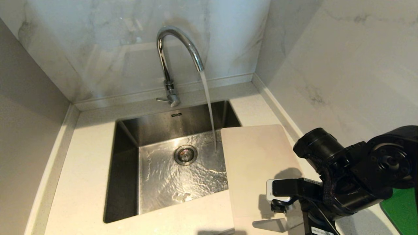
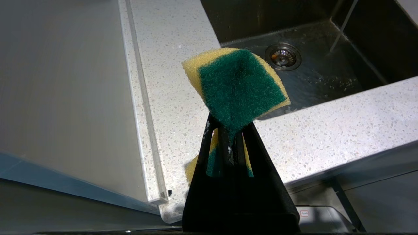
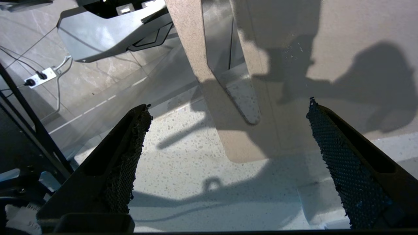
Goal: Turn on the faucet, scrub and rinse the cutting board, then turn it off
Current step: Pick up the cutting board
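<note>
While water runs from the faucet at the upper centre of the head view into the sink, the cutting board lies flat right of centre, one edge overhanging the basin. The right gripper, at the lower right of the head view, hangs over the board's handle end, jaws spread wide and empty. The left gripper pinches a sponge.

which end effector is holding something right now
The left end effector, shut on the green-and-yellow sponge; the right end effector is open and empty.
</note>
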